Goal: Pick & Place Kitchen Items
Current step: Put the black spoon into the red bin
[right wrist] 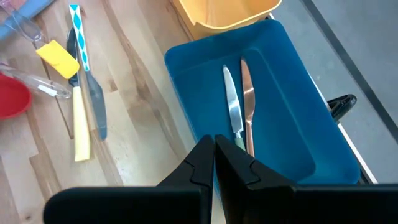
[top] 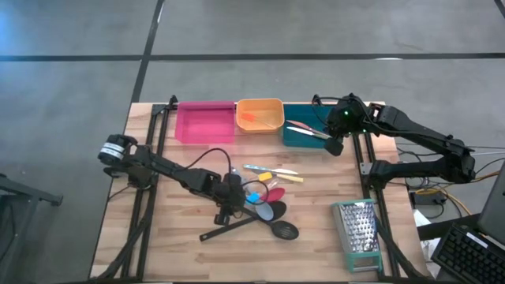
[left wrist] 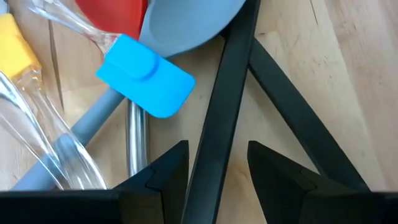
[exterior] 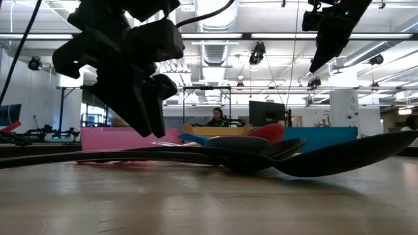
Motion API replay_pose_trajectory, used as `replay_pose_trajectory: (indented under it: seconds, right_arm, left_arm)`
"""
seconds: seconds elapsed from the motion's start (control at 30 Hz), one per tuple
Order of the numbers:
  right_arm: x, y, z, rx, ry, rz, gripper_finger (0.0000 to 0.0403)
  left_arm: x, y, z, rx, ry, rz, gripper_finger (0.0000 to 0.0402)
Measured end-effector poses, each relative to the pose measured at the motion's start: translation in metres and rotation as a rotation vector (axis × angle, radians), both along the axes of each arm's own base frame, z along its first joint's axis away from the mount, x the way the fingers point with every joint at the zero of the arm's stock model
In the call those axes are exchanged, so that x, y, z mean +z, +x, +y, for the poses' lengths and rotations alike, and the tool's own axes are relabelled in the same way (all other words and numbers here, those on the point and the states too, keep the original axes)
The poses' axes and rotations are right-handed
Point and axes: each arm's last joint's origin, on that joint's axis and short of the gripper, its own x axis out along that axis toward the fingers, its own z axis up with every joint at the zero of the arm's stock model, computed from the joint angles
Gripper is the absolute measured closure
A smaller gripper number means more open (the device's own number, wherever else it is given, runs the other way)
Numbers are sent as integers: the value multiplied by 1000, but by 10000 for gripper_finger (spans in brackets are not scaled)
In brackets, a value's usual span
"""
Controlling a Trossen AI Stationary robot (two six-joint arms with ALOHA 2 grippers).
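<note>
A pile of utensils [top: 264,197] lies on the table's middle: two black long-handled spoons [top: 237,227], a grey spoon [left wrist: 186,25], a blue spatula head [left wrist: 146,84], and red, yellow and clear-handled pieces. My left gripper [left wrist: 217,177] is open above the pile. Its fingers stand on either side of one black handle [left wrist: 221,118], a little above it in the low view [exterior: 147,111]. My right gripper [right wrist: 214,158] is shut and empty above the teal bin [right wrist: 186,81]. A silver knife [right wrist: 231,106] and a copper-coloured knife [right wrist: 247,102] lie in that bin.
A pink bin [top: 205,122], an orange bin [top: 260,114] and the teal bin [top: 293,138] stand in a row at the table's far edge. A metal grater [top: 359,233] with green trim lies at the near right. A yellow-handled knife [right wrist: 81,134] lies beside the pile.
</note>
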Motion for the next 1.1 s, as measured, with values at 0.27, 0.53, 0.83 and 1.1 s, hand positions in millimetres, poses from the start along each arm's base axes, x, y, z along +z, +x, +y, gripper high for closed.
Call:
replay_pose_trajectory:
  seconds: [0.27,0.53,0.83,1.1]
  right_arm:
    - [0,0,0,0,0,0,394]
    - [0,0,0,0,0,-1,394]
    - [0,0,0,0,-1,-2,394]
    - [-1,0,0,0,0,0,394]
  left_arm:
    - [-3,1,0,-3,-3,8,234]
    - [-24,6,-1,-8,0,65,234]
    - [-36,10,0,-2,6,84,234]
    - [-34,12,0,-22,27,56,279]
